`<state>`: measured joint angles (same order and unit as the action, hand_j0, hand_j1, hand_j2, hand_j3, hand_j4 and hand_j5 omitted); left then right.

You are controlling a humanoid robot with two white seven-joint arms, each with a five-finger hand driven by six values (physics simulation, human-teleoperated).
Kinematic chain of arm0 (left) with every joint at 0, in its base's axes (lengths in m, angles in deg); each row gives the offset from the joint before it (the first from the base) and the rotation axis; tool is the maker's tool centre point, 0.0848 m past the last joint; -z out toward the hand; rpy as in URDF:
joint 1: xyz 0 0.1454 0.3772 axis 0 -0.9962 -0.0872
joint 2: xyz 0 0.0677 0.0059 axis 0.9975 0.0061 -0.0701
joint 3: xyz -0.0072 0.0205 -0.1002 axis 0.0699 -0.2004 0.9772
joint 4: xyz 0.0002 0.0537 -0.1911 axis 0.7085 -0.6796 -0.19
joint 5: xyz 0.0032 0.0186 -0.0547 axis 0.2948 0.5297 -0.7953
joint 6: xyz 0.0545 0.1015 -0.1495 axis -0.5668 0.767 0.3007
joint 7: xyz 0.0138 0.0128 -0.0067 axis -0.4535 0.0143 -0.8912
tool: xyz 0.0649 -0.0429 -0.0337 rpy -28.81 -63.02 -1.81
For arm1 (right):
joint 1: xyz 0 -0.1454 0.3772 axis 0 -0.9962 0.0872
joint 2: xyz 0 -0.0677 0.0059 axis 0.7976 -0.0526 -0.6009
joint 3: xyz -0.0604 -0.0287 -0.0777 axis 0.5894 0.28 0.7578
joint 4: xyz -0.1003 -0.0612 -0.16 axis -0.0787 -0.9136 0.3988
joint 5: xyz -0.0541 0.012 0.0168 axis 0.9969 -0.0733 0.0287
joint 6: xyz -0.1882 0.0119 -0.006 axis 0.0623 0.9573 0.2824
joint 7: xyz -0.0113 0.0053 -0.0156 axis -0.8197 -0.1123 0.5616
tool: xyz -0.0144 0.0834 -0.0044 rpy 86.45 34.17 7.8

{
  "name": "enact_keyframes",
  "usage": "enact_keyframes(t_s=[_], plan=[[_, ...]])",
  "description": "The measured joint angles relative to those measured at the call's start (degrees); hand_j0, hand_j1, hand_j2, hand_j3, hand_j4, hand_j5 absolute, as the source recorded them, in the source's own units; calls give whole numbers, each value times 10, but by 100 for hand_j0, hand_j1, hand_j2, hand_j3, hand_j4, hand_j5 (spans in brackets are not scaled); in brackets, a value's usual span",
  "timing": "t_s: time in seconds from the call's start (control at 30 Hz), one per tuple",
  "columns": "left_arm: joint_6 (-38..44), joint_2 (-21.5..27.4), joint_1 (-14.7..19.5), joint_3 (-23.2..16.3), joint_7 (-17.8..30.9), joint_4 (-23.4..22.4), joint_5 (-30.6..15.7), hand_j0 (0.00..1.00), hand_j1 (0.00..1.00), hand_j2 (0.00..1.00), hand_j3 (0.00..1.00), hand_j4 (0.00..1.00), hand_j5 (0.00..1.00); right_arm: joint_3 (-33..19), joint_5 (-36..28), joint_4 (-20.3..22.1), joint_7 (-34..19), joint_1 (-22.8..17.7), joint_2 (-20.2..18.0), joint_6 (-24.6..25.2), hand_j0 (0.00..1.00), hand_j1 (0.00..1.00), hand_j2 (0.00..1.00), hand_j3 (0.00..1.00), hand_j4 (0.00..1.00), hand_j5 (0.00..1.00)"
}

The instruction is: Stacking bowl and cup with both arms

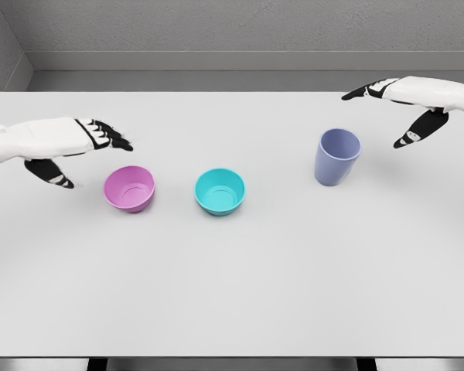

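Observation:
A pink bowl (pixel 129 188) sits upright on the white table (pixel 232 294), left of centre. A teal bowl (pixel 220 191) stands beside it at the middle, a gap between them. Further right a lavender cup (pixel 337 157) stands upright. My left hand (pixel 83 153) hovers just up and left of the pink bowl, fingers spread and holding nothing. My right hand (pixel 387 112) hangs up and right of the cup, likewise open, with its thumb pointing down toward the table.
The table's far edge meets a grey wall (pixel 232 31) at the back. The table's front edge runs along the bottom of the view.

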<state>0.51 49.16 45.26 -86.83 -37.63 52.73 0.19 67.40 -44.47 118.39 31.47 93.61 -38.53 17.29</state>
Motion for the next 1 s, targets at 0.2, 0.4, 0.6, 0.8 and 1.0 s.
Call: enact_keyframes(t_s=[0.2,0.4,0.6,0.8,1.0], plan=[[0,-37,2,-4,20,-26,11,100,100,100,100,100,100,7,0,0,0,2,-3,0,100,100,100,100,100,100],[0,-61,-1,-8,23,-33,20,100,100,100,100,100,100,15,0,1,0,10,-6,0,100,100,100,100,100,100],[0,-72,-4,-9,23,-48,25,100,100,100,100,100,100,55,1,3,0,47,-2,0,100,100,100,100,100,100],[0,-84,-4,-10,23,-81,24,100,100,100,100,100,100,84,3,4,0,47,3,0,100,100,100,100,100,100],[0,-94,-4,-10,23,-88,25,100,100,100,100,100,100,95,3,6,0,47,17,0,100,100,100,100,100,100]])
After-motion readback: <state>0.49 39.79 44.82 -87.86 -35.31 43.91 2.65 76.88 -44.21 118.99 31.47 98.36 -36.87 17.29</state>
